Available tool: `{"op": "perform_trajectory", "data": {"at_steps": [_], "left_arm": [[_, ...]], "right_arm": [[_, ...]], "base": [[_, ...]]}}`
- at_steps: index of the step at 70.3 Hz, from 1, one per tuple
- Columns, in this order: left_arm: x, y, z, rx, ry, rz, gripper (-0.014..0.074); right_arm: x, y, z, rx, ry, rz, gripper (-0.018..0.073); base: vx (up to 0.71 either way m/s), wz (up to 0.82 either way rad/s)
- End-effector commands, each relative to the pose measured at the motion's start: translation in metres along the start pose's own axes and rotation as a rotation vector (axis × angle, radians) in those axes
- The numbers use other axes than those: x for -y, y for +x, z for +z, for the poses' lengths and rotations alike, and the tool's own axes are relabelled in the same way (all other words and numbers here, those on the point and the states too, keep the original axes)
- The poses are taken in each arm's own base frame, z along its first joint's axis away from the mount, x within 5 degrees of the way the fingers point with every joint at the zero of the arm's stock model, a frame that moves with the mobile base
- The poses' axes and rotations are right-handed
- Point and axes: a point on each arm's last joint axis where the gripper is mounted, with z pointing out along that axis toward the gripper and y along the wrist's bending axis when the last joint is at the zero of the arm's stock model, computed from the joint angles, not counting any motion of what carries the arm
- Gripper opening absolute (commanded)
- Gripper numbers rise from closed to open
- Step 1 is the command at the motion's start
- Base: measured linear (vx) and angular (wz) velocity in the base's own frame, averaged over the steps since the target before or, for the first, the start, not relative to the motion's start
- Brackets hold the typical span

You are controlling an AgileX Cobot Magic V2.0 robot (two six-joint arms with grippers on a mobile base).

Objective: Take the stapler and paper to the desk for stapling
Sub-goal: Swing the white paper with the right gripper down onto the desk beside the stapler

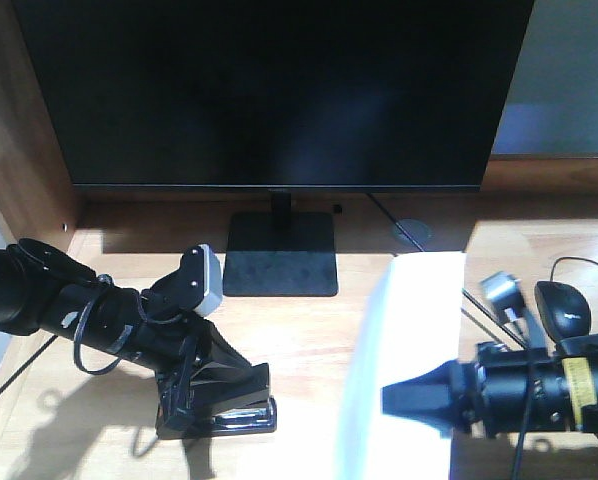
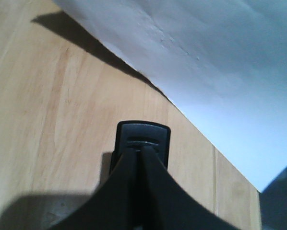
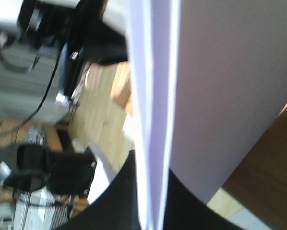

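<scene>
The stapler [image 1: 229, 418] is seen at the near left of the desk [image 1: 309, 330], where it seems to rest on the wood. It is gripped by the left gripper [image 1: 241, 388]. In the left wrist view the two black fingers [image 2: 126, 177] are closed together over the stapler's rounded black end [image 2: 142, 134], with no gap left between them.

The paper [image 1: 409, 320] is held to the right of the stapler and apart from it. It is stood on edge and bowed, so that its near part curves to the left. It is pinched by the right gripper [image 1: 404, 398] at the near right. In the right wrist view the sheets [image 3: 220, 86] are seen edge-on, clamped between the dark fingers [image 3: 119, 201] at the bottom of the picture. Whether the lower edge of the paper touches the desk cannot be told. In the left wrist view the paper [image 2: 220, 62] fills the upper right, and a shadow is cast by it on the desk [image 2: 62, 120].

Farther back, a black monitor [image 1: 279, 90] is set on a square black stand [image 1: 281, 255] at the middle of the desk. A round cable opening [image 1: 412, 232] is found just right of the stand. A black mouse [image 1: 564, 305] lies at the right, beyond the right arm, with its cable running away from it.
</scene>
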Motion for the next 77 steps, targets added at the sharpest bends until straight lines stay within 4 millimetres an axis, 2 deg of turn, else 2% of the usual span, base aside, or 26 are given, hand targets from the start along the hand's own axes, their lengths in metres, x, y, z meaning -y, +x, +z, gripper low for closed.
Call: {"op": "perform_trajectory", "data": {"at_steps": [1,18,38,50,77], "left_arm": [[0.002,-0.019,-0.010,0.074,-0.007,0.010,-0.0006],[0.002,-0.019,-0.010,0.074,-0.007,0.010,-0.0006],[0.002,-0.019,-0.010,0.074,-0.007,0.010,-0.0006],[0.002,-0.019,-0.010,0.074,-0.007,0.010,-0.0006],[0.002,-0.019,-0.010,0.074,-0.007,0.010,-0.0006]], "right_arm": [[-0.018,-0.004,0.002,0.011,-0.118,-0.067,-0.0003],[-0.001,-0.006,0.003,0.022,0.080,-0.115,-0.0003],[0.007,-0.010,0.002,0.051,0.170,-0.182,-0.0003],[0.006,-0.012,0.002,0.076,0.166,-0.237,-0.0003],[-0.008,-0.011,0.003,0.082,0.014,-0.379,-0.0003]], "base": [[0.00,0.00],[0.00,0.00],[0.00,0.00],[0.00,0.00],[0.00,0.00]]}}
